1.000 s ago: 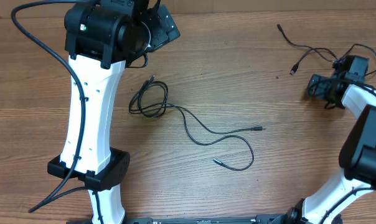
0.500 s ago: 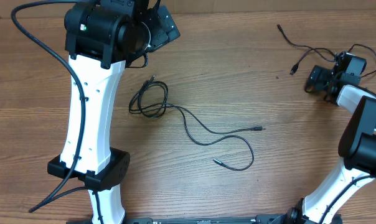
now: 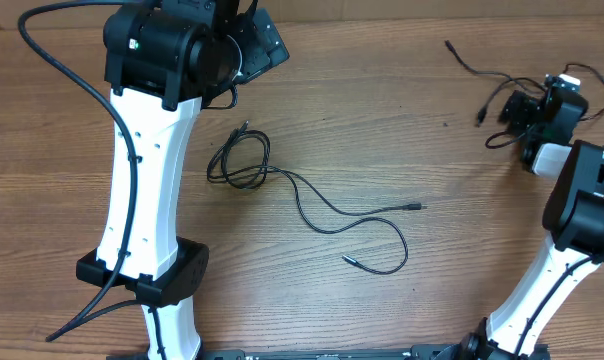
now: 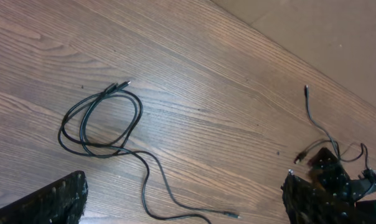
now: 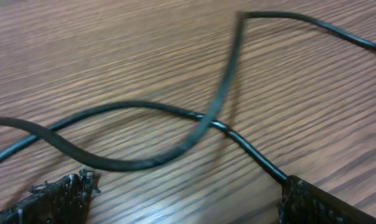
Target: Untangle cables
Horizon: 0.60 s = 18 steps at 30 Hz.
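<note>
Overhead, looped cable (image 3: pixel 240 160) central on worktop (image 3: pixel 382 130); second cable (image 3: pixel 460 60) far right, beside right jaws. Left wrist: left jaws spread, held high, likely for overview. Right wrist: right jaws parted, straddling crossed strands (image 5: pixel 206 118), probably lining up a pinch.

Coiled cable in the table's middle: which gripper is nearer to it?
Left. The left gripper hangs just beyond the coiled cable; the right gripper is far to its right, at the other cable.

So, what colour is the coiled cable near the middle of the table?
The coiled cable is plain black; the left wrist view shows it best.
</note>
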Tool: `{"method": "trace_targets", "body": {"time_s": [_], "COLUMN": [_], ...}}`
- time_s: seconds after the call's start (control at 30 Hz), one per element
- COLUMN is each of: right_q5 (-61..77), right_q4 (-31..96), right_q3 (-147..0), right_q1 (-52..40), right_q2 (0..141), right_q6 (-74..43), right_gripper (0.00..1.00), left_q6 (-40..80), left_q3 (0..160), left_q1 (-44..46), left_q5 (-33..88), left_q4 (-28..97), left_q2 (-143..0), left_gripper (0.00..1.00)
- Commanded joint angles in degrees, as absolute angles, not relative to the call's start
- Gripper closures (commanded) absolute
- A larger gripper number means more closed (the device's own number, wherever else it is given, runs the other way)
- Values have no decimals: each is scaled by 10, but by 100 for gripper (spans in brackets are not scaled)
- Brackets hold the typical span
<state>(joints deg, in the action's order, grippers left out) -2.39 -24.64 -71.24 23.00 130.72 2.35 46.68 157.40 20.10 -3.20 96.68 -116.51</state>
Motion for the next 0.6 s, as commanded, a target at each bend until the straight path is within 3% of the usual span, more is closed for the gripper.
{"method": "trace_targets", "body": {"time_s": [0.0, 0.13, 0.27, 0.57], "right_q5": [-25, -18, 96, 145], "right_q4": [-253, -256, -251, -194], "right_q3": [-709, -722, -725, -725], "right_q1": [270, 329, 373, 373], "right_q2": [1323, 1323, 1323, 1272], "right_q6": [19, 19, 19, 19], "right_gripper": [0, 0, 0, 0], "left_q6": [461, 461, 461, 461], "left_q3": [1575, 1575, 1575, 1575], "left_q1": [199, 199, 199, 199], "left_q5": [-31, -31, -31, -31], "left_q4": [968, 968, 968, 968], "left_q2": [-1167, -1167, -1167, -1167], "left_gripper": [0, 0, 0, 0]}}
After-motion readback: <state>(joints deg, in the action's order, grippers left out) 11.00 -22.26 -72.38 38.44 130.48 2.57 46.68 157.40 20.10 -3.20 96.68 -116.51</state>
